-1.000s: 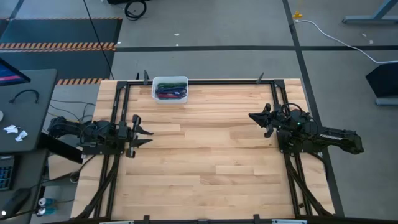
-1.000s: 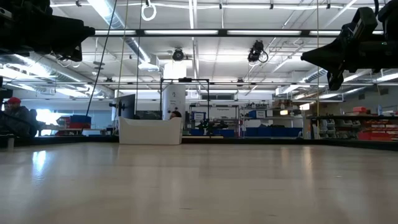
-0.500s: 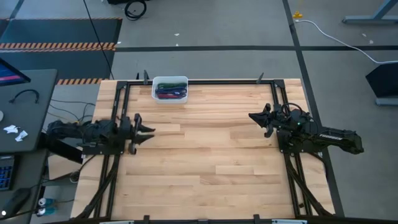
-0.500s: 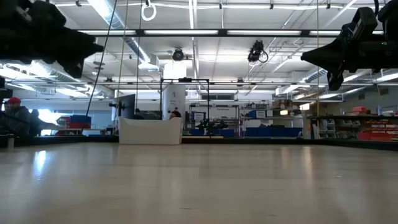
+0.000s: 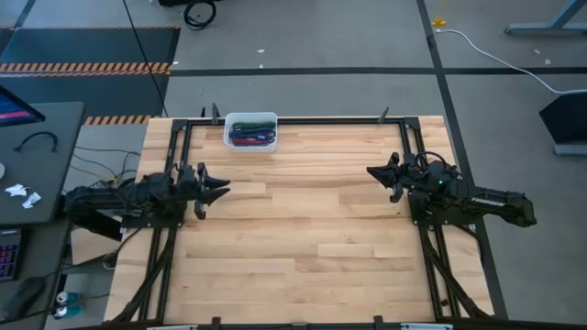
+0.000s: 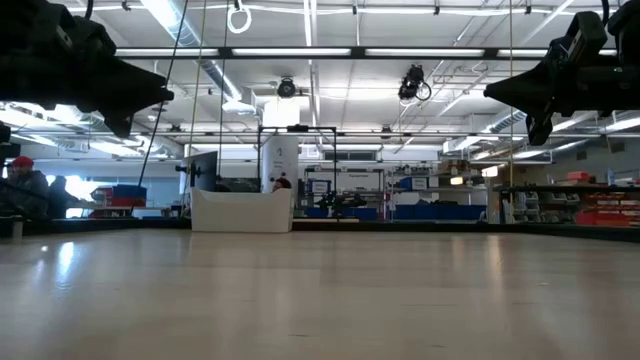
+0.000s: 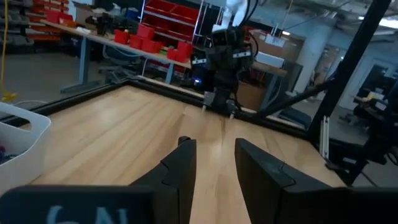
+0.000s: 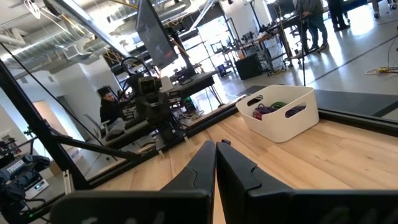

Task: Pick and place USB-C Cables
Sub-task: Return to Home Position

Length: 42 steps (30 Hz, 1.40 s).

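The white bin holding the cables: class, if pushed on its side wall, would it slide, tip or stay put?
The white bin would probably slide, not tip: it looks low and wide on the smooth wooden table. It is likely light, holding only a few thin cables. Its thin walls with handle cut-outs may flex slightly.

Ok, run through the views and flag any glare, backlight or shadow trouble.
Low view: ceiling strip lights backlight the left gripper and right gripper into black silhouettes, and the table mirrors the lights as a pale sheen. Right wrist view: bright background, yet the white bin and its USB-C Cables read clearly. High view: even light, no glare on the wood.
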{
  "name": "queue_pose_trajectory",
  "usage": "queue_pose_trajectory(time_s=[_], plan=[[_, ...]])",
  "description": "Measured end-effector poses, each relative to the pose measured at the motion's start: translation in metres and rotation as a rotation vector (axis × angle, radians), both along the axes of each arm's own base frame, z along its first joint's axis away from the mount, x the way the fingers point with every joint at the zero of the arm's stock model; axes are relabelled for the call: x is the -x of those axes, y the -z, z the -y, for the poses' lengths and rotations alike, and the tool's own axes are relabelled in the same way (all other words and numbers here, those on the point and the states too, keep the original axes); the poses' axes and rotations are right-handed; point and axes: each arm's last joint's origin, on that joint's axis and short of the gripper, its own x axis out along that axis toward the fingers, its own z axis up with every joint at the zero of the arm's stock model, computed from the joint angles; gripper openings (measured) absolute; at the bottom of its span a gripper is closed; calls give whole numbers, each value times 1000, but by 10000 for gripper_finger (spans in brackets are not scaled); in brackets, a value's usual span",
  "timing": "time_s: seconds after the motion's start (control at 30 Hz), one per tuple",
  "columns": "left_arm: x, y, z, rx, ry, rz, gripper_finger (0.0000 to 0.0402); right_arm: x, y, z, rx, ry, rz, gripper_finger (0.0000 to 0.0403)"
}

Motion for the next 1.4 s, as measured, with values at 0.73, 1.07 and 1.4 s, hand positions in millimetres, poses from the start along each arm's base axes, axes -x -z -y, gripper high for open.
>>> queue_pose_trajectory(time_s=[0.73,1.07,1.4], plan=[[0,-4,1,1,8,40,117,0,0,0,0,0,0,19],[0,-4,1,1,9,41,117,-2,1,-27,414,-255,-51,19],[0,-4,1,1,9,43,117,-3,8,-29,425,-241,-131,19]])
